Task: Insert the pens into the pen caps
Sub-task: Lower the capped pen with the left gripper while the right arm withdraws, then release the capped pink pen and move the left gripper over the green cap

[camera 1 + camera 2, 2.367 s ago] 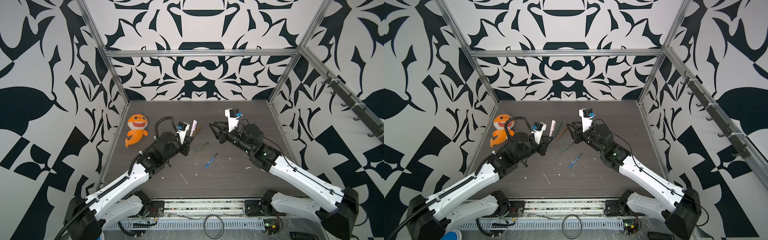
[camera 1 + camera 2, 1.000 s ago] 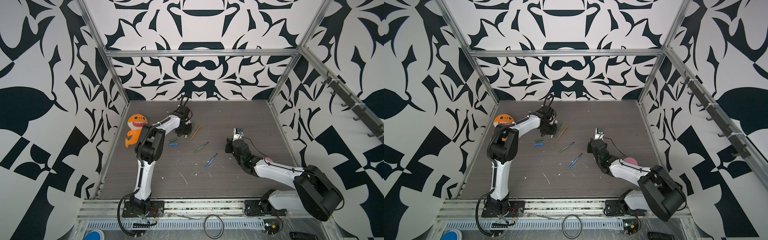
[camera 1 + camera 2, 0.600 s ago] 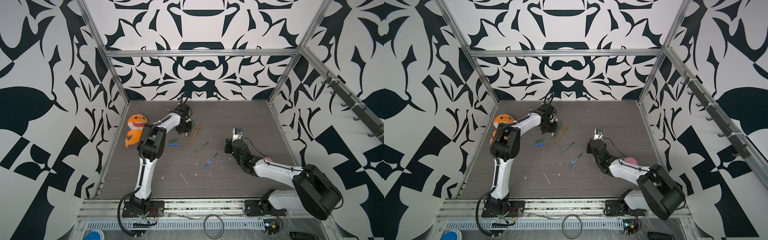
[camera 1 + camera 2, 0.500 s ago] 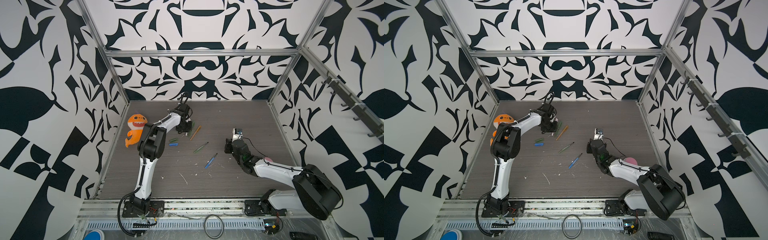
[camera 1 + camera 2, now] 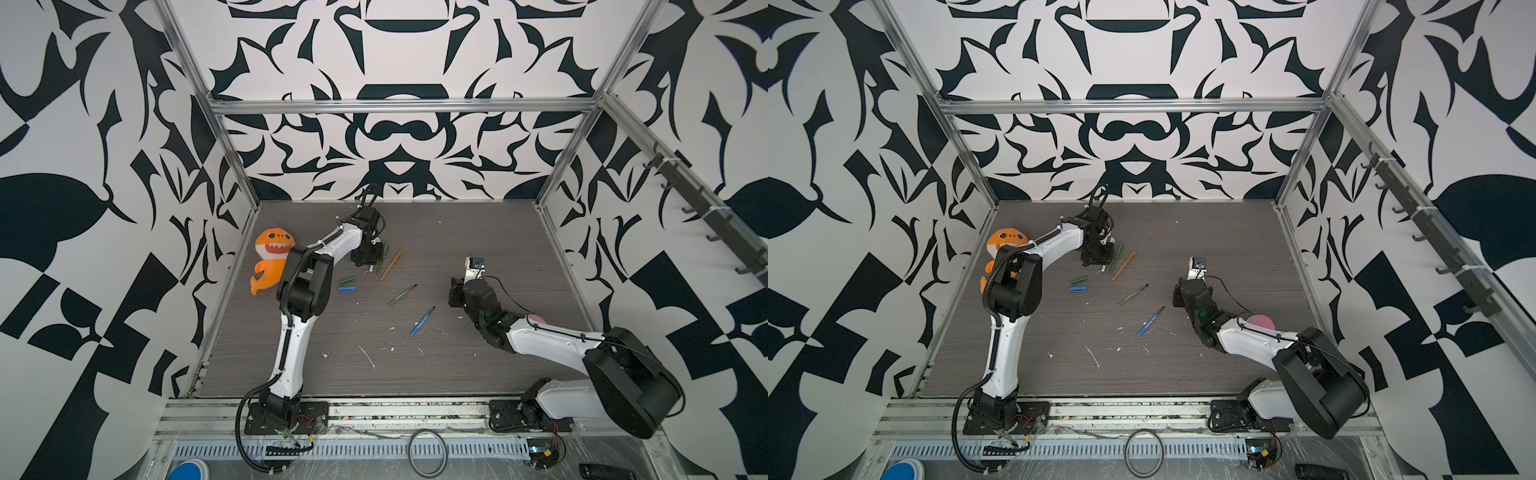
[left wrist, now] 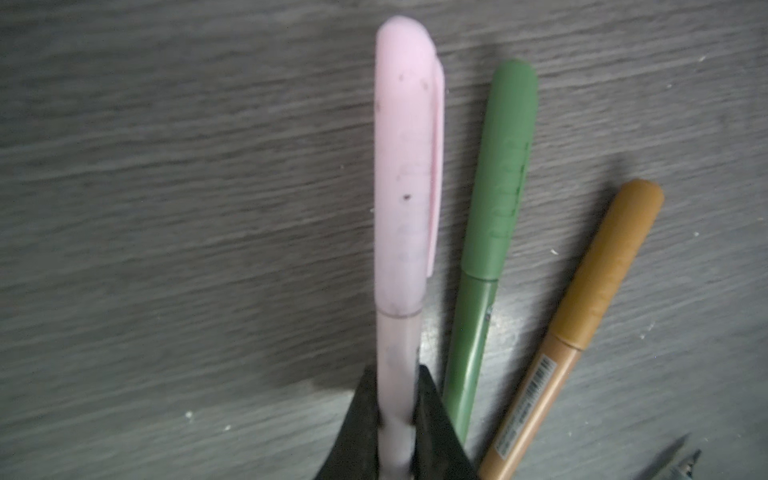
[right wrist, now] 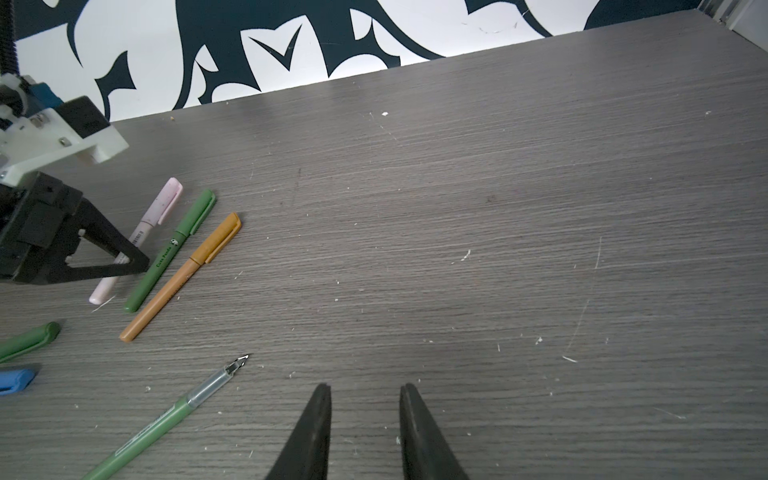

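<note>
1. The left gripper is clamped on the bare barrel of a pale pink plastic pen with its rounded cap on. The pen seems to lie flat on the dark grey wood-grain table. Holding it behind the cap probably keeps the joint undisturbed
2. Just beside it lie a capped green plastic pen and a capped orange-brown plastic pen, so this looks like the row for finished pens
3. In a top view that row sits at eleven o'clock from an uncapped green pen with a dark tip
4. From that pen, a stubby green plastic cap and a stubby blue plastic cap lie at nine o'clock, and an uncapped blue plastic pen at five o'clock, so two pairs remain
5. The right gripper, at three o'clock, hovers low over bare table with its jaws partly apart and empty, likely parked for the next pen
</note>
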Robot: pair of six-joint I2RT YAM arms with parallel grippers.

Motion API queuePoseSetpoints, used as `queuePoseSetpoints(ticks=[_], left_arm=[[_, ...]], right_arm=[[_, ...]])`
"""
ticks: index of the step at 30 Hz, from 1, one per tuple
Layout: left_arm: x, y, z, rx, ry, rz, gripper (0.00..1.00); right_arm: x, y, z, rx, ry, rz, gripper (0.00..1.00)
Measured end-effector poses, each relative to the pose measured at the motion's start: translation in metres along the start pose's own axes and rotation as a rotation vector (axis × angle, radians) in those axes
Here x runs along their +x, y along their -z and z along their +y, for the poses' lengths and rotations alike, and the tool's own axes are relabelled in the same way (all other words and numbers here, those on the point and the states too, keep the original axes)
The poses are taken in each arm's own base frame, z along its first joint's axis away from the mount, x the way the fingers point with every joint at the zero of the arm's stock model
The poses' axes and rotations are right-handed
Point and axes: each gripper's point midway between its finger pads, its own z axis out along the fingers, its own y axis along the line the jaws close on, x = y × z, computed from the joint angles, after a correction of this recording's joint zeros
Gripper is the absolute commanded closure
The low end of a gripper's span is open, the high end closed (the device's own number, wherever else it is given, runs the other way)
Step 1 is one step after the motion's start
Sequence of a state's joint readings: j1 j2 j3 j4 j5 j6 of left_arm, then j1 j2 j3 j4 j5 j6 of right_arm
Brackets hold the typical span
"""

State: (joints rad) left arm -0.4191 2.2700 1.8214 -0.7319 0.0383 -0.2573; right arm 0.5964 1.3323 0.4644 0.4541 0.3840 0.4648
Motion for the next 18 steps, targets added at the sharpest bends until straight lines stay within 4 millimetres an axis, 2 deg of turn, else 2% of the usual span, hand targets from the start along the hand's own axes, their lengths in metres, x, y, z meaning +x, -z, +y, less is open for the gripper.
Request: queuePoseSetpoints(ticks=[14, 18], left_arm=[[0.0, 0.003, -0.001, -0.002, -0.02, 0.019, 0.77], [0.002, 0.015, 0.002, -0.016, -0.029, 0.001, 0.7]], right_arm=[[0.001, 0.0, 0.001, -0.008, -0.004, 0.004, 0.68], [0.001, 0.0, 0.002, -0.012, -0.004, 0.006, 0.68]])
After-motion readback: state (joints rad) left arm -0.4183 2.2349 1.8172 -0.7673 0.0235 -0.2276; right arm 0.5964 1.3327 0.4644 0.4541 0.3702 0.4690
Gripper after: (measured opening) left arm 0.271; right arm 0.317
